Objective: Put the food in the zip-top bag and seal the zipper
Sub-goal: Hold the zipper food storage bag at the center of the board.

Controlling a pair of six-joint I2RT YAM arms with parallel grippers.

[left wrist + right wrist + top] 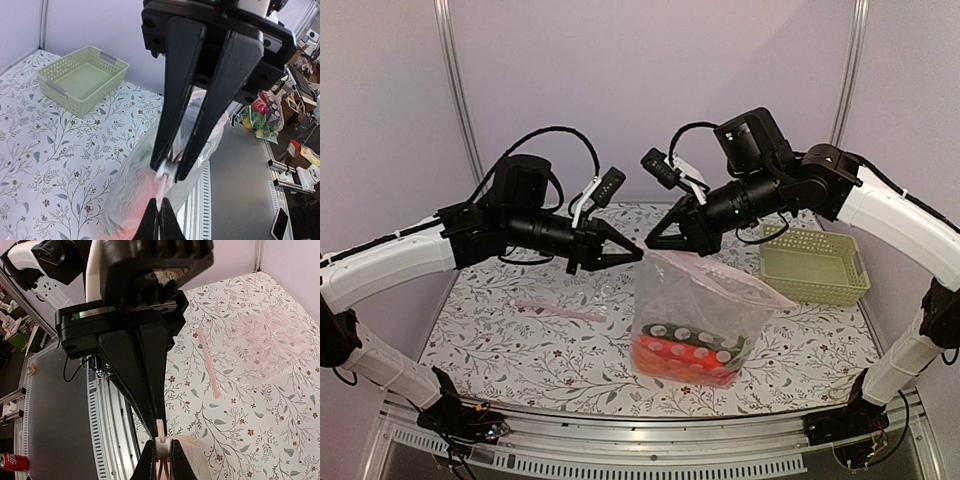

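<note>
The clear zip-top bag [705,310] hangs upright over the table's middle, with red and dark food [685,355] in its bottom. Its pinkish zipper [740,280] runs along the top edge. Both grippers meet at the bag's upper left corner. My left gripper [638,256] [159,220] is shut on the end of the zipper strip. My right gripper [652,243] [162,456] is shut on the small white slider [162,447] [170,169], right beside the left fingertips [150,415]. In the left wrist view the bag [135,195] hangs blurred under the jaws.
A pale green lattice basket [813,265] [82,77] stands at the back right. A second clear bag with a pink strip [560,312] [209,365] lies flat on the floral table [520,360] to the left. The metal front rail [650,455] is close below.
</note>
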